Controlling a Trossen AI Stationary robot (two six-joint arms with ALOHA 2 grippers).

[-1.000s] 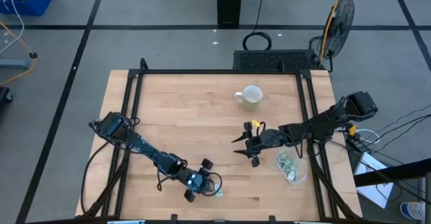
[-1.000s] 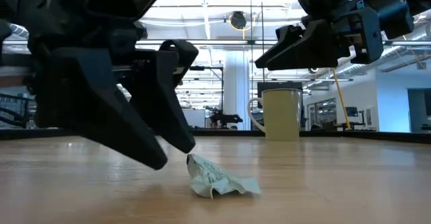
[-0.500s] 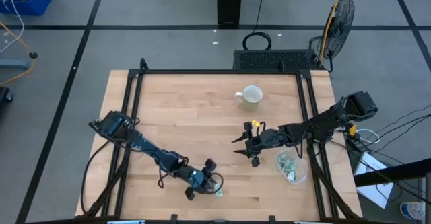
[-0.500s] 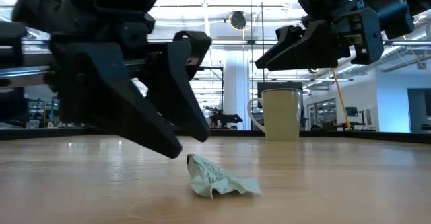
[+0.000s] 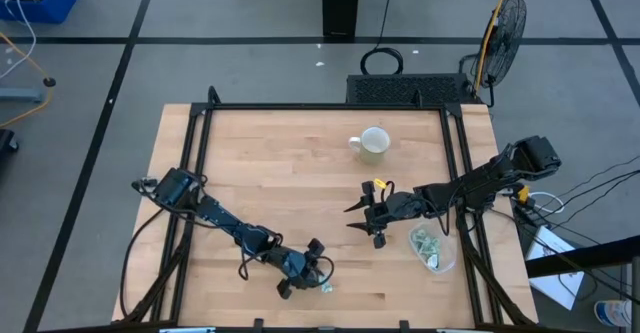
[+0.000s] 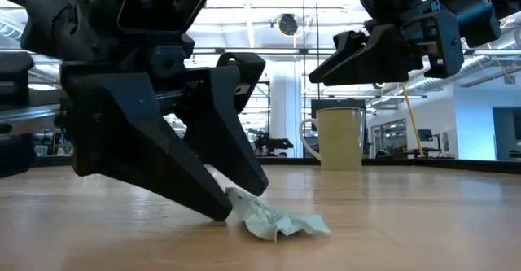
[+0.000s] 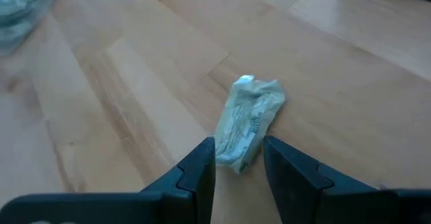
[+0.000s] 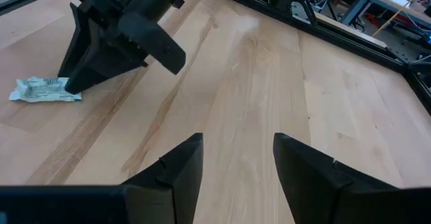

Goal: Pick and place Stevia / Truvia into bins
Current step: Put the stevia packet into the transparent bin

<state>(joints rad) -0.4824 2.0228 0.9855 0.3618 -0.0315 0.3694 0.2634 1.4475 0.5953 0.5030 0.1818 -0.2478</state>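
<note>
Left claw (image 6: 236,210), fingers spread, is lowered to the light wooden tabletop (image 5: 280,183) near its front edge, straddling one end of a crumpled pale green and white paper sachet (image 6: 277,220) lying flat. Right claw (image 5: 362,213), also spread and empty, hovers mid-table beside a clear rounded plastic tub (image 5: 433,249) holding more sachets. Behind stands a white handled mug (image 5: 373,144).

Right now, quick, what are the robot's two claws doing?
Left gripper: open, fingers down at the table around one end of a crumpled sachet, not holding it yet.
Right gripper: open, holding nothing, waiting above the table.
</note>
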